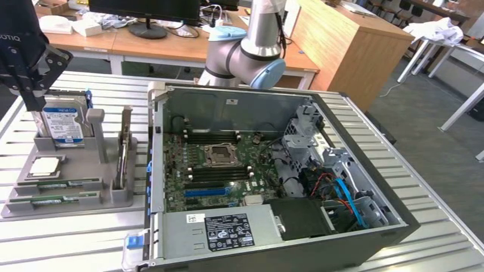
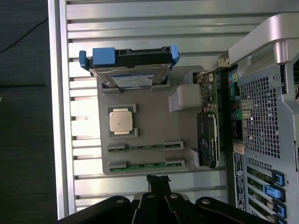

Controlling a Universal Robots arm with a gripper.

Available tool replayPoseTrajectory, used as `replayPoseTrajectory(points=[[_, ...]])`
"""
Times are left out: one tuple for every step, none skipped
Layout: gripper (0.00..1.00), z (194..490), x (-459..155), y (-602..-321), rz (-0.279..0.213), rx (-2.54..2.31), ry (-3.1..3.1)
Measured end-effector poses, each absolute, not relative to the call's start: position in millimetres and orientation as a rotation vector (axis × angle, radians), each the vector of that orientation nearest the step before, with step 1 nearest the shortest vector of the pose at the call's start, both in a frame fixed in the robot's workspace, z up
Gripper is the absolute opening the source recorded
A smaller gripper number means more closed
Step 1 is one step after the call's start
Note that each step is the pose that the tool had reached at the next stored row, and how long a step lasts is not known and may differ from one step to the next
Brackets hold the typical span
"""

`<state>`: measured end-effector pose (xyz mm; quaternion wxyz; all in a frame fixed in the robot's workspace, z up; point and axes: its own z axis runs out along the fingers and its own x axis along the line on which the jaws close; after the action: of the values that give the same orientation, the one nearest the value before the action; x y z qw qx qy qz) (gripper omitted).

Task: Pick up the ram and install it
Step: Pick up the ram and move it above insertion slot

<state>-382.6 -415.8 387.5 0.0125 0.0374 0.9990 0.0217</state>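
Note:
Two ram sticks, thin green strips, lie side by side in slots at the front of a grey holder [image 1: 79,164]: one ram [image 1: 56,185] [image 2: 145,147] and a second ram [image 1: 53,199] [image 2: 145,164]. My black gripper [image 1: 34,105] hangs above the holder's front end, well above both strips. In the wrist view the gripper [image 2: 158,179] is shut with its tips together and nothing between them. To the exterior view's right, the open computer case [image 1: 162,170] shows its motherboard with dark memory slots [image 1: 215,173].
The holder also carries a silver hard drive [image 1: 64,122] [image 2: 128,70] standing upright, a square processor [image 1: 45,165] [image 2: 120,121] and an upright expansion card [image 1: 123,150] [image 2: 208,140]. All stands on a slatted metal table [image 1: 76,243]. The arm's base [image 1: 242,54] is behind the case.

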Motion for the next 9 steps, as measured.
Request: replayPoseTrajectory(points=[[0.1,387.5,-382.6,-415.8,0.068,0.116,3.114],[0.1,387.5,-382.6,-415.8,0.068,0.115,3.114],[0.1,387.5,-382.6,-415.8,0.068,0.112,3.114],[0.1,387.5,-382.6,-415.8,0.068,0.109,3.114],[0.1,387.5,-382.6,-415.8,0.068,0.104,3.114],[0.1,387.5,-382.6,-415.8,0.068,0.1,3.114],[0.1,387.5,-382.6,-415.8,0.068,0.094,3.115],[0.1,387.5,-382.6,-415.8,0.068,0.085,3.115],[0.1,387.5,-382.6,-415.8,0.068,0.074,3.115]])
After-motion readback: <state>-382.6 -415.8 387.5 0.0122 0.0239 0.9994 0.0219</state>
